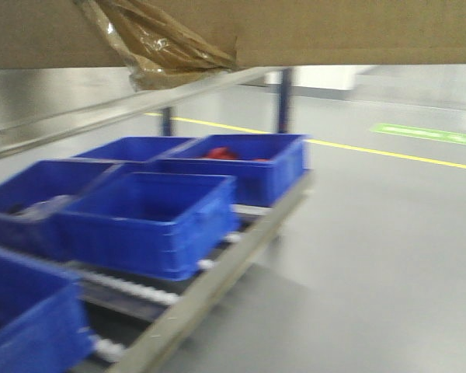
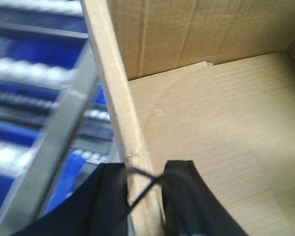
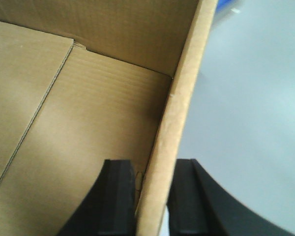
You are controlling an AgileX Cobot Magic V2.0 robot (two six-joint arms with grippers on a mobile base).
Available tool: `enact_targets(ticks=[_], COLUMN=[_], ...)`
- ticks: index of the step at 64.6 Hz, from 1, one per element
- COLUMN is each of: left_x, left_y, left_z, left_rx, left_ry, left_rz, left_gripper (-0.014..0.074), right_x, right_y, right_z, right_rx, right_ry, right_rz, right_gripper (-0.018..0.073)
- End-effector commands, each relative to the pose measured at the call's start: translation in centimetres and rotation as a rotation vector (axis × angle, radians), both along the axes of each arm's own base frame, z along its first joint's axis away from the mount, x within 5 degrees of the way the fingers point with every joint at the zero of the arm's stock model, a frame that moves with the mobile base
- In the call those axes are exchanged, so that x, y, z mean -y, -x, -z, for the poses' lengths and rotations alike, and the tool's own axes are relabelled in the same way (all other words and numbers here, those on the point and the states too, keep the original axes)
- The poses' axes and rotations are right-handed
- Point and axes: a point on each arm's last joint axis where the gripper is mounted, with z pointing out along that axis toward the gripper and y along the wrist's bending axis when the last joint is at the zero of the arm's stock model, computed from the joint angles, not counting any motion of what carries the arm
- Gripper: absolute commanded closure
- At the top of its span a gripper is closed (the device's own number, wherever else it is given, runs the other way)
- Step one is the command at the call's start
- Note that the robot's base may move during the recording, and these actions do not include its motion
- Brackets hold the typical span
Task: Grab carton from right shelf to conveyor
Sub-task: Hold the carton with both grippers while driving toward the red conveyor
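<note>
Left gripper [image 2: 146,196] is clamped on the left side wall of the carton [image 2: 211,123], one black finger inside the open box and one outside; right gripper [image 3: 152,196] pinches the right wall likewise. The carton is off any surface in these views, and in the front view its underside spans the top edge with a strip of loose brown tape [image 1: 167,47] hanging from it. Below and left of it, blue bins [image 1: 147,217] sit on a roller rack [image 1: 210,287]; grey floor [image 1: 388,256] with a yellow line [image 1: 388,153] to the right.
</note>
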Motion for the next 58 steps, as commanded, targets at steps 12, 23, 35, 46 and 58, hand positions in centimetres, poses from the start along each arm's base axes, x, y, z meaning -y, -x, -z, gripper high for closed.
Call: enact_targets(ticks=[12,23,35,46,58], left_x=[0.79,0.79,0.79,0.79,0.79], left_y=[0.41,0.41,0.41,0.41,0.41], left_z=[-0.87,-0.87,-0.87,-0.87,-0.87], left_rx=[0.054,0.054,0.054,0.054,0.054], left_ry=[0.058,0.058,0.058,0.058,0.058], left_rz=[0.066,0.066,0.066,0.066,0.066], left_gripper=[0.0606,0.0606,0.0606,0.0606,0.0606], right_x=[-0.24,-0.24,-0.24,-0.24,-0.24], right_y=[-0.05,-0.05,-0.05,-0.05,-0.05], right_z=[-0.42,-0.42,-0.42,-0.42,-0.42], right_rx=[0.042,0.042,0.042,0.042,0.042], right_ry=[-0.025,-0.025,-0.025,-0.025,-0.025], right_rz=[-0.018,-0.018,-0.018,-0.018,-0.018], right_gripper=[0.0626,0.0626,0.0626,0.0626,0.0626])
